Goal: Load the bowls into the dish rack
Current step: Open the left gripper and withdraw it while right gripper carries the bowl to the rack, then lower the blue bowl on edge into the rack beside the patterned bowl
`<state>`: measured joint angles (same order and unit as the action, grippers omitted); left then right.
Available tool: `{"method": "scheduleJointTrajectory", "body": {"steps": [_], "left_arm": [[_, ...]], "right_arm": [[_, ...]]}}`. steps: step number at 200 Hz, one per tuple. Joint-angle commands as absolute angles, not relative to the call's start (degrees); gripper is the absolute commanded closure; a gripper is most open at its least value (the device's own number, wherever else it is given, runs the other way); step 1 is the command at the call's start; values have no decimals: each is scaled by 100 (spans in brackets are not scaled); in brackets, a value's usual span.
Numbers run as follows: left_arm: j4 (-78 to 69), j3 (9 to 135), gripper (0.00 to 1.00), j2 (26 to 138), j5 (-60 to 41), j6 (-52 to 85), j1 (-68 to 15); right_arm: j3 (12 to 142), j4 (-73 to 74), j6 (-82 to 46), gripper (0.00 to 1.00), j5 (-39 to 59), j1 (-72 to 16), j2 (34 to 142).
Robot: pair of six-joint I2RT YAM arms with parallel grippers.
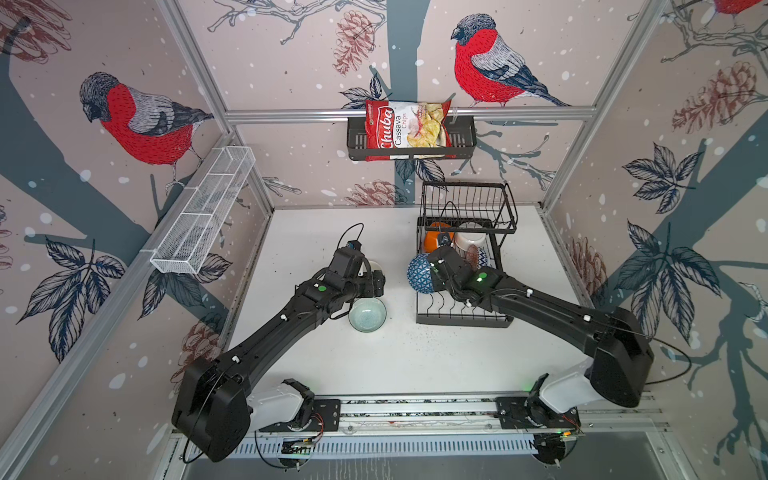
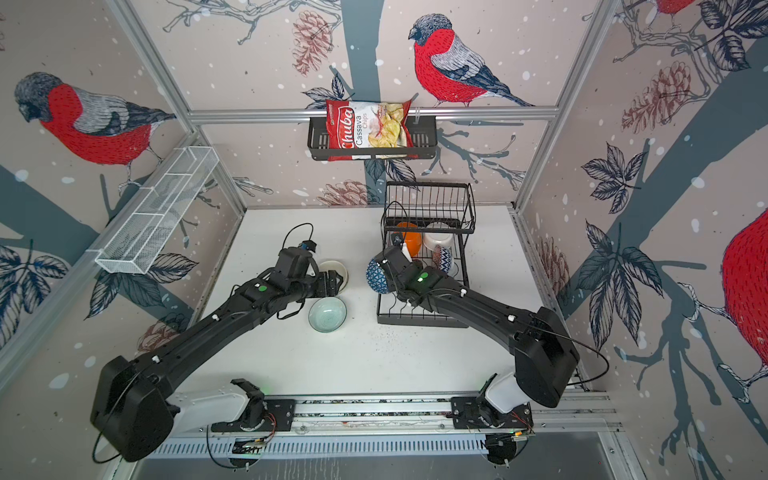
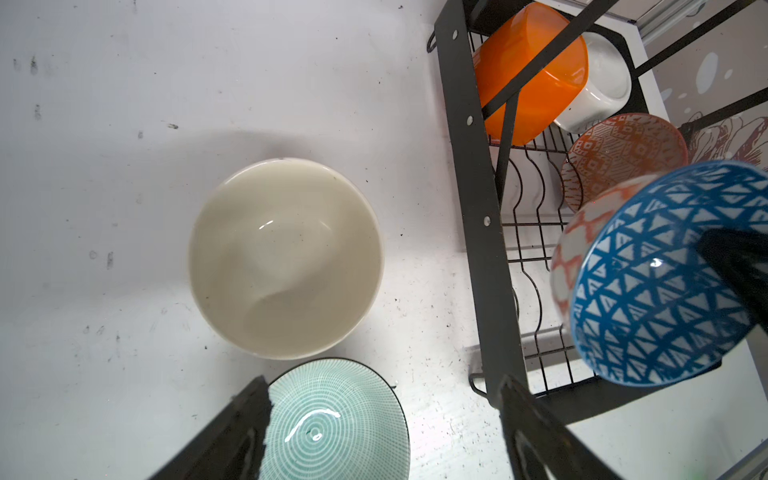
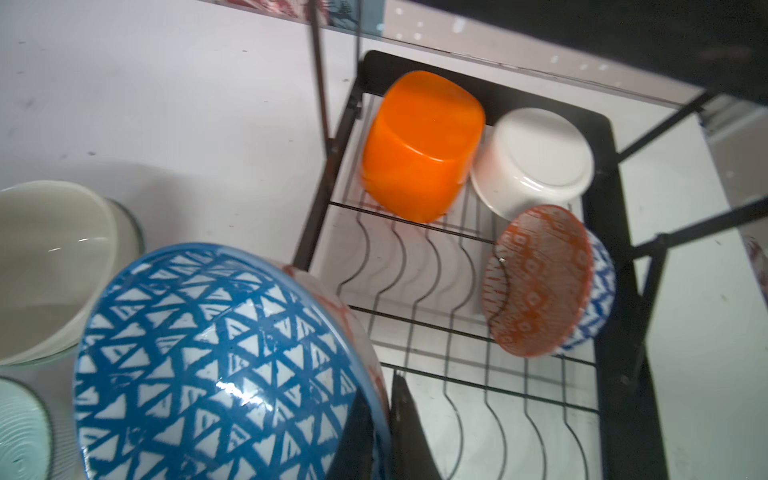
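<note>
Jaws of the right gripper (image 4: pixel 386 415) are clamped on the rim of a blue triangle-patterned bowl (image 4: pixel 216 357), held on edge at the left border of the dish rack (image 4: pixel 619 266); racking it looks like the step in hand. Next it likely needs carrying over the frame and lowering into a free wire divider near the orange bowl (image 4: pixel 419 145), white bowl (image 4: pixel 536 158) and orange-red patterned bowl (image 4: pixel 540 282). The left gripper (image 3: pixel 382 399) hangs wide open and empty above the cream bowl (image 3: pixel 286 257) and teal bowl (image 3: pixel 332 424) on the table (image 1: pixel 415 365).

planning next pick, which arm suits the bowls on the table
Left: the left gripper hangs open over the cream bowl and teal bowl; the right gripper is shut on the blue bowl.
</note>
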<state>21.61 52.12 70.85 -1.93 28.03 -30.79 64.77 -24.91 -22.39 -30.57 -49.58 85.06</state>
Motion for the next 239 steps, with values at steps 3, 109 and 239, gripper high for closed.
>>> {"method": "scheduleJointTrajectory", "body": {"steps": [3,109,239], "left_arm": [[1742,5336,14,7226,-311,2666,-3225],[1155,5680,14,8136,-474,2738,-3560],[1132,5657,14,8191,-308,2584,-3546]], "right_arm": [[6352,-2547,-2391,100,-3461,-4804,8344],[6146,-2798,-2787,100,-4858,-4581,8715],[6187,-2096,-2426,100,-5820,-4449,9331]]}}
